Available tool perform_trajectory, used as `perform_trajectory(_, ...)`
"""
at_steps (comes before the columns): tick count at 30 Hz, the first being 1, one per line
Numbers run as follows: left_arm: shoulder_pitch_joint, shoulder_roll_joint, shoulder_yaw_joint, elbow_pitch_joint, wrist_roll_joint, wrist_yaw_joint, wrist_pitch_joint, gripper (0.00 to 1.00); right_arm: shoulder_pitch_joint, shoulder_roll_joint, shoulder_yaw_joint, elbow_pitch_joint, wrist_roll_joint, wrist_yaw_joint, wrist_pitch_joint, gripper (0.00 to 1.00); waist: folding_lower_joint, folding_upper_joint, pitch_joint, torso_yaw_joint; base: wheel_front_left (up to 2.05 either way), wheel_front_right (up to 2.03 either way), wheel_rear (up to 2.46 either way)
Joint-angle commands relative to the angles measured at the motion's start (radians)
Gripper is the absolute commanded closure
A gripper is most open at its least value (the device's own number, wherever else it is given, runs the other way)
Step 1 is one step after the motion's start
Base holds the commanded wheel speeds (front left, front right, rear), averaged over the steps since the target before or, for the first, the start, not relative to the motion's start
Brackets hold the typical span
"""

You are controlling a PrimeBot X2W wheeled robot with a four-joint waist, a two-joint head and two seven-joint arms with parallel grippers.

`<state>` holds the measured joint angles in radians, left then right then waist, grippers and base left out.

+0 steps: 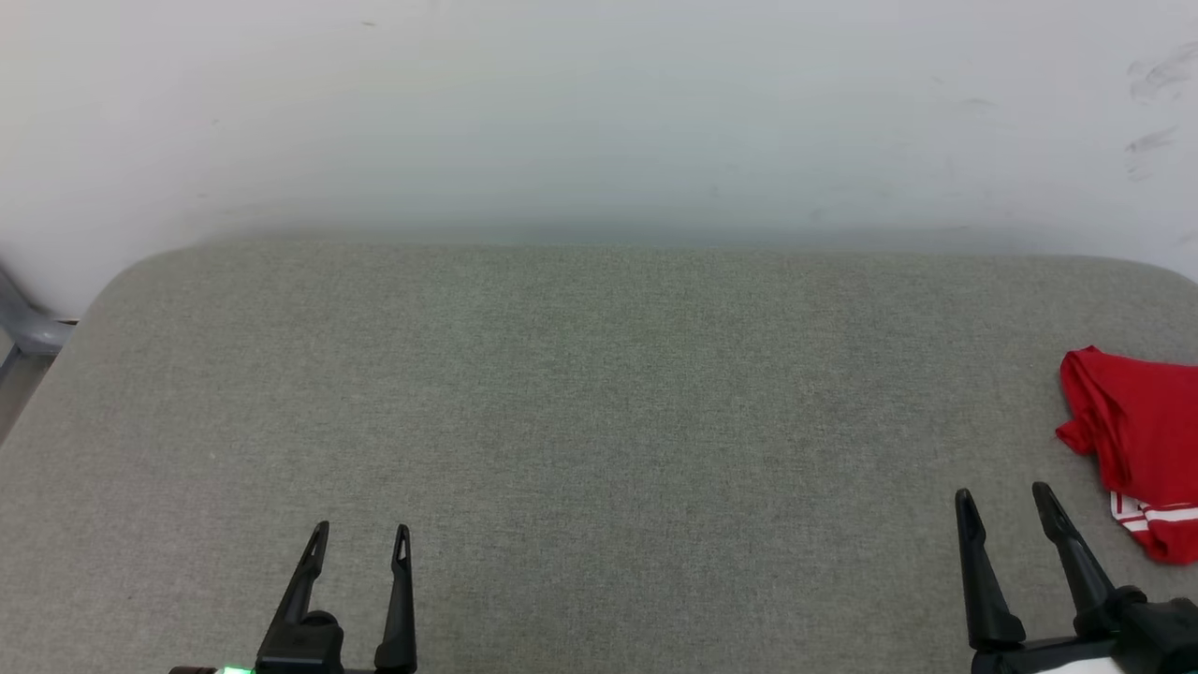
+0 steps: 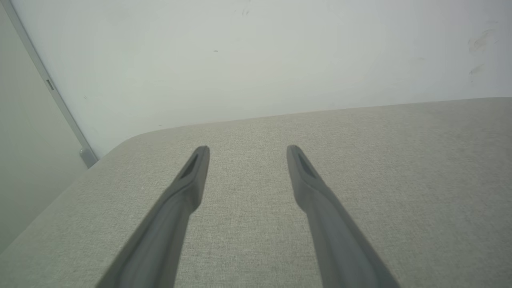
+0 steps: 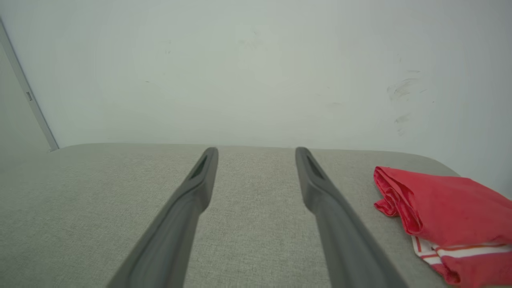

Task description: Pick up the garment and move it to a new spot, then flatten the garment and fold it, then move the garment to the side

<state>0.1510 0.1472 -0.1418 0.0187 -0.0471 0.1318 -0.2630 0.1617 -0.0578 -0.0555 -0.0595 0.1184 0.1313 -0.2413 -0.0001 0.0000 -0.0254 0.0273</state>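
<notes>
The garment [image 1: 1137, 449] lay in a compact red bundle at the far right edge of the tabletop [image 1: 599, 393], a strip of red-and-white striped trim showing at its near end and part of it cut off by the head view's border. The left pincer [image 1: 363, 529] hung wide and empty over bare cloth at the near left, well apart from the garment. The right pincer [image 1: 1001, 491] was equally wide and empty, near the bundle but not touching it. From this layout alone, I judged that either no pickup had begun or the piece was already set aside. The bundle looked too loosely gathered to tell which. If the pickup was in hand, the next move called for the right arm to swing toward its own side, come down over the upper folds and pinch several layers so the cloth would lift as one. The surface was a grey woven covering with rounded corners, flat and free of wrinkles. Behind it stood a pale wall [image 1: 599, 112] with faint scuff marks [image 1: 1156, 80] at the upper right, and a grey metal rail [image 1: 28, 328] stood at the left.
</notes>
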Motion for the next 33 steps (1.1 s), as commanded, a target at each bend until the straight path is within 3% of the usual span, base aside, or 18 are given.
perform_trajectory(1, 0.007, -0.003, 0.005, 0.002, 0.005, -0.002, -0.002, 0.0, 0.015, 0.005, 0.001, -0.006, -0.007, -0.001, -0.003, 0.0, 0.0001, 0.0, -0.001, 0.0, 0.0, 0.0, 0.0)
perform_trajectory(11, 0.014, -0.016, 0.017, 0.003, 0.005, -0.013, -0.002, 0.0, 0.041, 0.01, 0.008, -0.025, -0.007, -0.001, -0.01, 0.0, 0.0001, 0.0, -0.007, 0.001, 0.0, 0.0, 0.0)
perform_trajectory(12, 0.015, -0.017, 0.019, -0.001, 0.006, -0.013, -0.002, 1.0, 0.041, 0.01, 0.008, -0.024, -0.007, -0.001, -0.01, 1.0, 0.0001, 0.0, -0.007, 0.001, 0.0, 0.0, 0.0)
perform_trajectory(17, 0.015, -0.021, 0.015, 0.035, -0.022, -0.017, 0.006, 1.0, 0.03, 0.004, 0.012, 0.014, 0.018, 0.0, -0.002, 1.0, 0.0001, 0.0, -0.007, 0.001, 0.0, 0.0, 0.0)
perform_trajectory(33, -0.045, -0.019, 0.044, 0.076, -0.368, -0.068, 0.067, 1.0, -0.036, -0.015, 0.021, 0.074, 0.352, 0.0, 0.054, 1.0, 0.0001, 0.0, -0.002, -0.003, 0.0, 0.0, 0.0)
